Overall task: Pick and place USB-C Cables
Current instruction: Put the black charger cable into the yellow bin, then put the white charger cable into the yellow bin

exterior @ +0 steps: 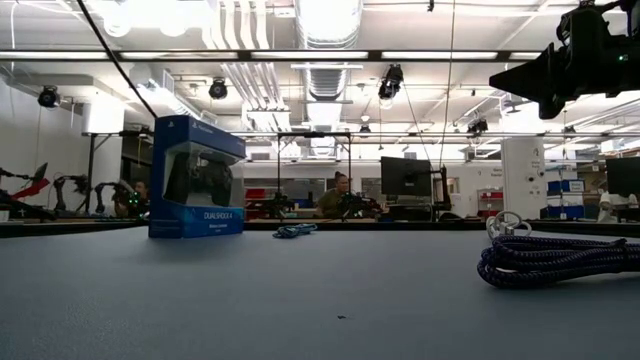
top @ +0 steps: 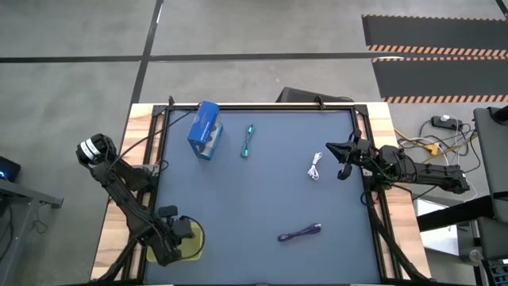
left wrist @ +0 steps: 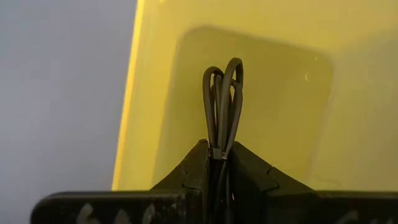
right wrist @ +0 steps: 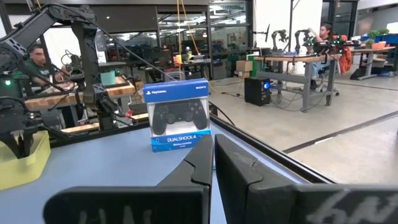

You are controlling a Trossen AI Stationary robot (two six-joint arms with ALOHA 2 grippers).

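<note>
The black cable is a small bundle tied with a clip. It is in my left gripper, which is shut on it over the yellow bin at the table's near left corner. The teal cable lies by the blue box. The white cable and the purple cable lie flat on the mat, and both show in the low view: white cable, purple cable. My right gripper is shut and empty. It hovers above the mat's right edge, close to the white cable. My left gripper pinches the black cable bundle between its two fingers, at the tied part near the clip. The looped end sticks out past the fingertips, over the inside of the yellow bin. The rest of the bundle is hidden between the fingers.
A blue game-controller box stands upright near the mat's far left. The dark mat is bare in its middle. Wooden table borders and black frame rails run along both sides. People and workbenches stand in the room beyond.
</note>
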